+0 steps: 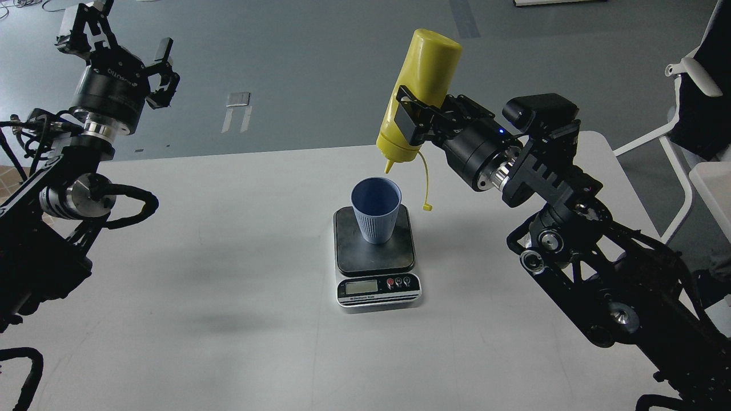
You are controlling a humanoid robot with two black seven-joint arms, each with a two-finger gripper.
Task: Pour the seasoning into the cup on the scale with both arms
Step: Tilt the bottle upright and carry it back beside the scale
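The yellow seasoning bottle (pixel 420 85) is held upside down, tilted, nozzle pointing down just above the far rim of the light blue ribbed cup (pixel 376 209). Its tethered cap hangs to the right of the cup. My right gripper (pixel 414 117) is shut on the bottle's lower body. The cup stands upright on the dark plate of the scale (pixel 375 251), whose silver front faces me. My left gripper (pixel 123 43) is raised at the far left, well away from the cup, its fingers spread open and empty.
The white table (pixel 228 285) carries the scale near its middle. A white chair (pixel 697 114) stands at the right beyond the table's edge. Grey floor lies beyond the far edge.
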